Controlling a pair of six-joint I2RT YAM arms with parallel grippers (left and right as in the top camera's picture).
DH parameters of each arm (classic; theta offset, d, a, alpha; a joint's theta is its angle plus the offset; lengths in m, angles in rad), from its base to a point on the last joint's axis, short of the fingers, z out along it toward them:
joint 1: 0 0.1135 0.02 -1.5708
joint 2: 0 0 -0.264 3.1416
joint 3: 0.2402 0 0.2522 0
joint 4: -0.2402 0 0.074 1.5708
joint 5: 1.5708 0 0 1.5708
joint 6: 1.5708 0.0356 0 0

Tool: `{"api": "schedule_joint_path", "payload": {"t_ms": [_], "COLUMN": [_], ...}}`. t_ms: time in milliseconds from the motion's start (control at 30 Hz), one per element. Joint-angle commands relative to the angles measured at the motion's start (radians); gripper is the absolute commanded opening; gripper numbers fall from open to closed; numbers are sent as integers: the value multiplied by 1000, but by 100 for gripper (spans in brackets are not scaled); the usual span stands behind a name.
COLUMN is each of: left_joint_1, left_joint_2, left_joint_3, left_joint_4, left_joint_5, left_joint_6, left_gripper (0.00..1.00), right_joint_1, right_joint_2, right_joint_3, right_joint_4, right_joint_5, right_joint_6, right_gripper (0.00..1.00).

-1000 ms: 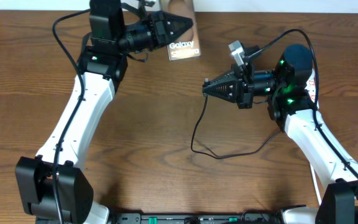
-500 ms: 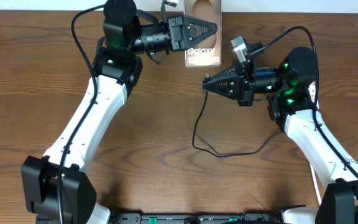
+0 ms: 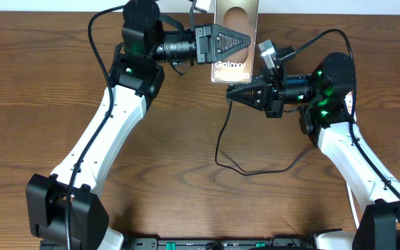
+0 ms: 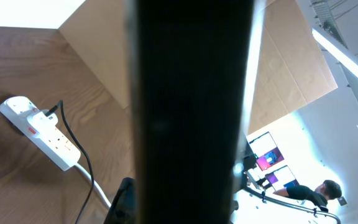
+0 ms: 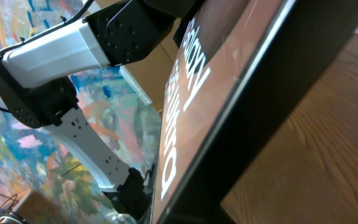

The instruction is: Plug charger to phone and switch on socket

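Phone (image 3: 236, 68) has moved right along the table's far edge over the last second. The left gripper (image 3: 243, 40) is clamped on it, and its lettered end is now just beside the right gripper (image 3: 232, 92). The right jaws are together with the charger cable (image 3: 219, 146) hanging from them; the plug end is hidden.
Left wrist: phone (image 4: 191, 112) is a dark slab mid-frame. The power strip (image 4: 39, 130) lies on the table, untouched.
Right wrist: phone (image 5: 191, 106) very close, port not visible.
Looks lined up for insertion; switch not yet done.
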Motion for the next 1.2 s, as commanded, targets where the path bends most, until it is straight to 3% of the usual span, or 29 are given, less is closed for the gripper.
{"api": "schedule_joint_path", "payload": {"t_ms": [0, 900, 1167], "left_joint_1": [-6, -20, -20], "left_joint_2": [-23, -23, -23], "left_joint_3": [27, 27, 27], "left_joint_4": [16, 7, -117], "left_joint_5": [21, 66, 58], "left_joint_6": [32, 201, 341], "left_gripper": [7, 7, 7], "right_joint_1": [3, 2, 2], "right_joint_2": [3, 3, 3], "right_joint_3": [4, 4, 4], "right_joint_4": [4, 3, 3], "right_joint_5": [15, 68, 113], "right_joint_6": [10, 23, 40], "right_gripper": [1, 1, 1]}}
